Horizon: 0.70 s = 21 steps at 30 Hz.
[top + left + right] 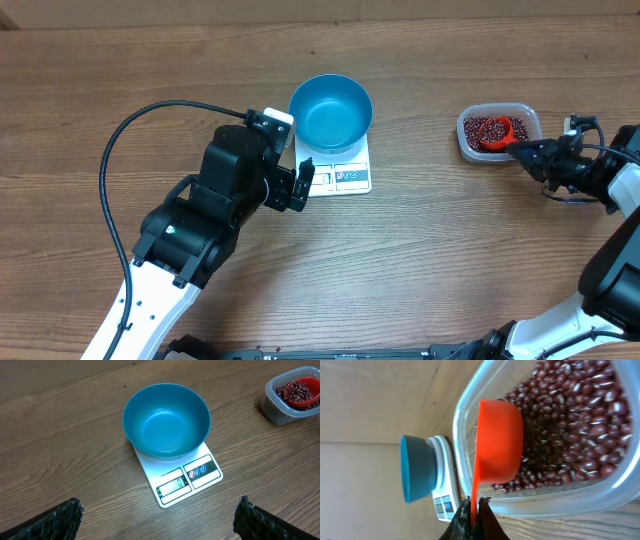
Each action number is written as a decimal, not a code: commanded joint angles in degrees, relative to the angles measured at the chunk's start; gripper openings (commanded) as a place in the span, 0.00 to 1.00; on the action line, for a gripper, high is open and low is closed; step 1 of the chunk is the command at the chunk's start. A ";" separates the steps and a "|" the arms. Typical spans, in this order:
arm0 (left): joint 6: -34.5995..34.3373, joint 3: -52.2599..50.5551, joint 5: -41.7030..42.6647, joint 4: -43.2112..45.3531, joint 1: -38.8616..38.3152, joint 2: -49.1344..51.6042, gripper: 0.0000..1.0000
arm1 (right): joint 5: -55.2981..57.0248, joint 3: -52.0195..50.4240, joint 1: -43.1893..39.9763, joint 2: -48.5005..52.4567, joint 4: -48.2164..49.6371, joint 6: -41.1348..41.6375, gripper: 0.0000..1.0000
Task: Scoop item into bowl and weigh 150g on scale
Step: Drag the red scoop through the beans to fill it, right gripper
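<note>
We are seeing the right gripper (472, 510) clamping its jaws tight on the thin handle of the orange plastic measuring scoop (497, 442). The scoop's cup is sitting down among the small dark red-brown beans (570, 425), just ahead of the jaws, inside the clear rounded plastic tub (465, 140). The left wrist view is showing beans in the cup. The tub is lying well apart from the flat white rectangular kitchen scale (345, 178), on the right arm's side of it.

We are judging this as the scooping step, with nothing weighed yet. The next move is calling for a level lift out of the tub and a steady carry across to the scale, then a tip over the bowl.

The round deep blue bowl (331, 110) is sitting on the scale, covering the end away from the display, and it is looking empty. The left gripper (300, 185) is hovering just beside the scale, on the side away from the tub, with its jaws spread wide and holding nothing.
</note>
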 commanded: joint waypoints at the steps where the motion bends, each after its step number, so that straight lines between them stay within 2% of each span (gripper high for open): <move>1: -0.39 0.07 0.52 0.17 0.31 -0.83 1.00 | -4.35 -0.37 -1.31 0.31 0.17 0.00 0.04; 21: -0.39 0.07 0.52 0.17 0.31 -0.83 1.00 | -18.64 -0.37 -4.00 0.31 -1.60 0.00 0.04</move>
